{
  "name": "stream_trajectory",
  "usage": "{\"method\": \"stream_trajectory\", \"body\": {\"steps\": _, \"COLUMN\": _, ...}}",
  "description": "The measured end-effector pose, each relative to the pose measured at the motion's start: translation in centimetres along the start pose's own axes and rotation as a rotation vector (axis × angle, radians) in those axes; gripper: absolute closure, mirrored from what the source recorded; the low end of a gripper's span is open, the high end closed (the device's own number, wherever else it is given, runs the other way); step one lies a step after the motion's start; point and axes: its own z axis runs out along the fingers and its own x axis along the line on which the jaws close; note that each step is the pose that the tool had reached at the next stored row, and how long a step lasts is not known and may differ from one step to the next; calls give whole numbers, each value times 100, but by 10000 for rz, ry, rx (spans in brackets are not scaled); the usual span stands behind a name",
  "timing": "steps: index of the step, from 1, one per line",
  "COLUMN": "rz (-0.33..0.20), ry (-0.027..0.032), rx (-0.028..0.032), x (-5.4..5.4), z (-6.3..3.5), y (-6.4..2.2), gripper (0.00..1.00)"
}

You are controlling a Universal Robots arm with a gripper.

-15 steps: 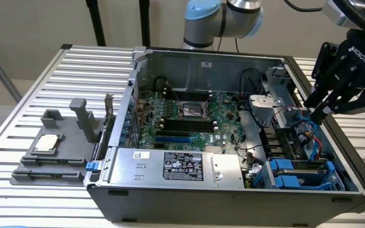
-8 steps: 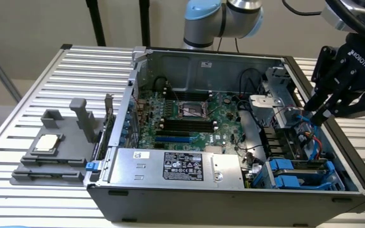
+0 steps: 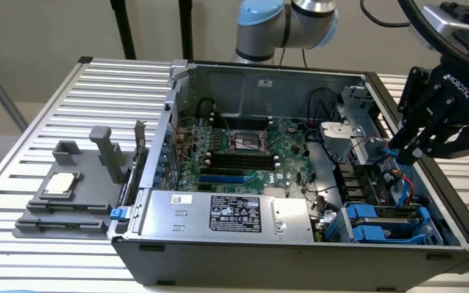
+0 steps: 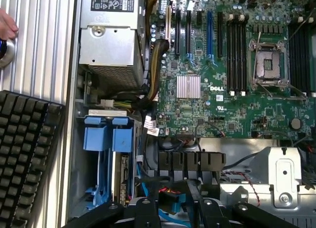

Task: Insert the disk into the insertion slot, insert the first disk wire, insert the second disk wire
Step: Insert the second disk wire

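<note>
Black jointed metal fingers (image 3: 408, 141) found hanging tips-down inside the open dark grey steel computer case (image 3: 300, 259), close against its side wall. Read them as standing part open, pads apart, nothing clamped. Saw a thin red wire (image 3: 410, 183) and a bright blue cable end (image 4: 173, 201) just under the tips; could not tell whether either touched a pad.

Placed the flat rectangular silver-grey disk (image 4: 121, 181), clipped in its bright blue plastic carrier frame, below the fingers and off to one side of them, near but apart. Found it lying inside the dark grey metal insertion slot (image 4: 96, 194) with the blue rails, so judged the first step done and the wire work in hand. Took its long axis to run straight away from the fingers: one short end nearest the tips, the blue pull tabs at the far end, toward the big silver power-supply box (image 3: 226, 213).

Judged the room tight. Noted the case wall hard on one flank of the fingers, with the grey metal cage with the silver bracket (image 3: 344, 129) and a black ribbed plastic shroud (image 4: 190, 161) on the other, and loose cables crossing between. Found open air only above the fingers. Spotted the green motherboard (image 3: 243, 146) well beyond the shroud.
</note>
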Motion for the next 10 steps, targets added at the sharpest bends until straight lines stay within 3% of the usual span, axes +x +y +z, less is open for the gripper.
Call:
{"method": "stream_trajectory", "body": {"steps": 2, "rz": 0, "ry": -1, "rx": 0, "x": 0, "z": 1, "y": 0, "gripper": 67}}
{"method": "stream_trajectory", "body": {"steps": 4, "rz": 1, "ry": -2, "rx": -2, "x": 0, "z": 2, "y": 0, "gripper": 78}}
{"method": "stream_trajectory", "body": {"steps": 10, "rz": 34, "ry": -5, "rx": -6, "x": 48, "z": -1, "y": -2, "gripper": 78}}
